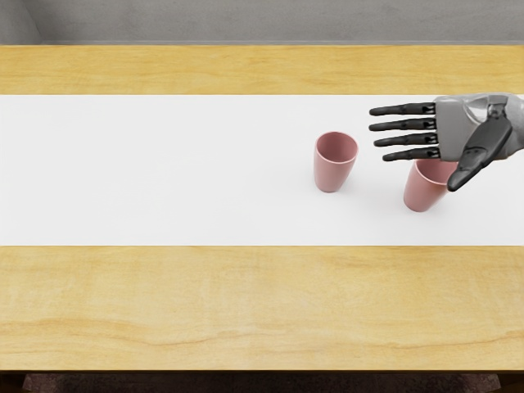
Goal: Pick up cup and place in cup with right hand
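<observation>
Nearest, at the bottom of the frame, runs the bare wood of the tabletop [246, 307]. Behind it, on a white strip [123, 172], the nearer cup [421, 192] stands upright at right, partly hidden beneath the right hand [458, 129], whose 4 fingers reach leftward, spread apart from the thumb and holding nothing. A low swing of that thumb could tip this cup, since it overlaps the rim in view. Slightly farther, right of centre, stands cup 2 [332, 170], upright; fingertips advancing too low might knock it over before any nesting.
</observation>
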Available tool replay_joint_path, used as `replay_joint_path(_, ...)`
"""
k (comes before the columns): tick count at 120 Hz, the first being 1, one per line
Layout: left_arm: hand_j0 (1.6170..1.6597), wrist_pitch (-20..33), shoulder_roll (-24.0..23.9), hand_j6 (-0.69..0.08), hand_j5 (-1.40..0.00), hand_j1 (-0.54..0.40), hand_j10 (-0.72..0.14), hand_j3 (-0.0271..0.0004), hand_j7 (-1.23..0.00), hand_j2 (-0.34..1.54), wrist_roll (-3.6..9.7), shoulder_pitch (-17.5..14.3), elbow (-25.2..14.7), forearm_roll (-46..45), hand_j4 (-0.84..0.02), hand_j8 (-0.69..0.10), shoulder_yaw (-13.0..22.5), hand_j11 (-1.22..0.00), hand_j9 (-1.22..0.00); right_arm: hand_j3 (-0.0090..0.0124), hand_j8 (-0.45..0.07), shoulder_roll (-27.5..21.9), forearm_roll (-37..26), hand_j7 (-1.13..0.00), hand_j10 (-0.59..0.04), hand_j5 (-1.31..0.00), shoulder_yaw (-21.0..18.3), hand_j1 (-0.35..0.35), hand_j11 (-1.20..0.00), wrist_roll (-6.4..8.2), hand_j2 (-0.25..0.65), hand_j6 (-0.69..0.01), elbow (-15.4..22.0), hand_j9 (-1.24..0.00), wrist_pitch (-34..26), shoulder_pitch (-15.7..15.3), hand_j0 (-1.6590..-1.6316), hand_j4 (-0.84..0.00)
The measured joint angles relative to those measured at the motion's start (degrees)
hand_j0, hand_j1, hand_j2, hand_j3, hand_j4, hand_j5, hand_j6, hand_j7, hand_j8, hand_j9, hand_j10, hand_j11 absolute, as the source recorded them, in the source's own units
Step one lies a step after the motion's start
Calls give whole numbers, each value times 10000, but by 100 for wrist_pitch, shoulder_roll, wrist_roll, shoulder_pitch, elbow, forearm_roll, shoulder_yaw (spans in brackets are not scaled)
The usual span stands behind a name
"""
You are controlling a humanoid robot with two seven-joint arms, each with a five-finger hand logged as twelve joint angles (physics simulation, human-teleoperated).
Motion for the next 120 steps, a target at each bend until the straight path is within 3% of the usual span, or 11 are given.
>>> replay_joint_path(20, 16581, 0, 0, -6, -2, 3491, -3, -2, -1, 2, 0, 0, 0, 0, -5, -5, -1, -1, -1, 0, 22, 19, 0, 0, 14, 4, 1, -3489, 3, 0, -7, 31, -1, 4, 0, 16, -16581, 1)
replay_joint_path(34, 16581, 0, 0, -5, -2, 3491, -3, -2, -1, 2, 0, 0, -1, 0, -4, -5, -9, -1, -1, 0, 22, 160, -170, 0, 14, 4, 2, -3489, 3, 0, -6, 31, -25, 4, 0, 208, -16581, 1)
replay_joint_path(50, 16581, 0, 0, -5, -2, 3491, -3, -2, -1, 2, 0, 0, 0, 0, -4, -5, -35, -1, -1, 0, 16, 474, -842, 0, 11, 3, 2, -3490, 3, 0, -6, 24, -61, 3, 0, 559, -16581, 0)
replay_joint_path(73, 16581, 0, 0, -5, -1, 3491, -3, -1, -1, 2, 0, 0, 0, -1, -4, -5, -41, -1, -1, 0, 2, 1094, -1977, 0, 1, 1, -98, -3491, 2, 0, -5, 5, -133, 1, -2, 1500, -16581, -5)
replay_joint_path(83, 16581, 0, 0, -5, -1, 3491, -3, -1, -1, 1, 0, 0, 0, -1, -4, -5, -41, -1, -1, 0, -2, 1377, -2302, 0, -2, 0, -318, -3491, 1, 0, -5, -1, -223, 1, -3, 1810, -16581, -7)
replay_joint_path(97, 16581, 0, 0, -5, -1, 3491, -4, -1, -1, 1, 0, 0, 0, -1, -4, -5, -41, 0, -1, 0, -9, 1724, -2885, 0, -6, -1, -595, -3491, 0, 0, -4, -10, -315, 0, -70, 2039, -16581, -11)
replay_joint_path(120, 16581, 0, 0, -5, -1, 3491, -4, 0, -1, 1, 0, 0, 0, -1, -4, -5, -40, 0, 0, 0, -18, 2369, -4067, 0, -12, -2, -1163, -3491, 0, 0, -4, -22, -739, -1, -797, 2303, -16581, -18)
